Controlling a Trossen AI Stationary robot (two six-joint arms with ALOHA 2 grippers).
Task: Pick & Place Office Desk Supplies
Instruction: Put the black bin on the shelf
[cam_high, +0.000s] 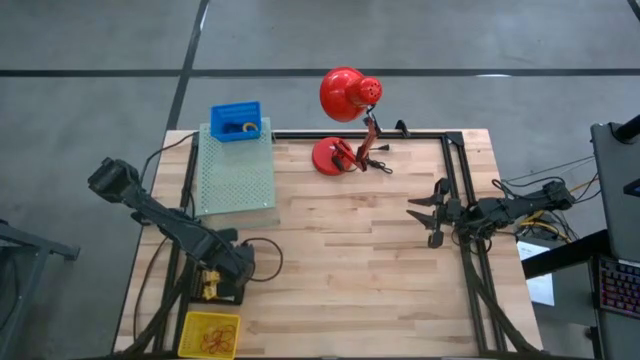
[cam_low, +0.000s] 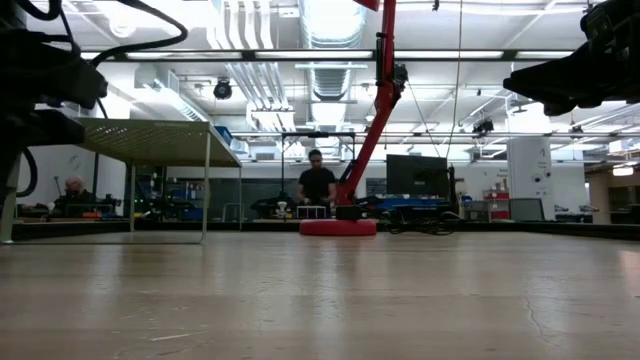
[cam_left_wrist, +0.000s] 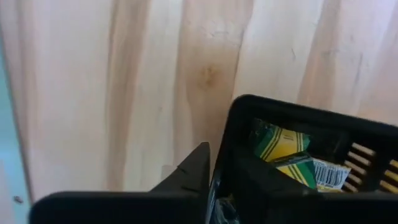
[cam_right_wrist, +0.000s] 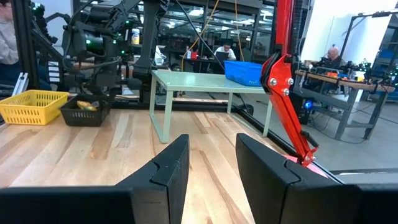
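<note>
the left claw (cam_high: 222, 283) hangs over a black basket (cam_left_wrist: 311, 155) near the surface's (cam_high: 350, 260) left front corner, reaching in among yellow-and-green boxes (cam_left_wrist: 286, 152); how far it is open i cannot tell. a yellow basket (cam_high: 210, 333) holding rubber bands sits just in front. the right claw (cam_right_wrist: 208, 168) hovers open and empty at the right side, well apart.

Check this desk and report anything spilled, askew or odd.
Nothing looks spilled or damaged. The yellow basket, black bin and blue bin on the green shelf all sit upright. The red lamp stands on its base. The left gripper is over the black bin.
</note>
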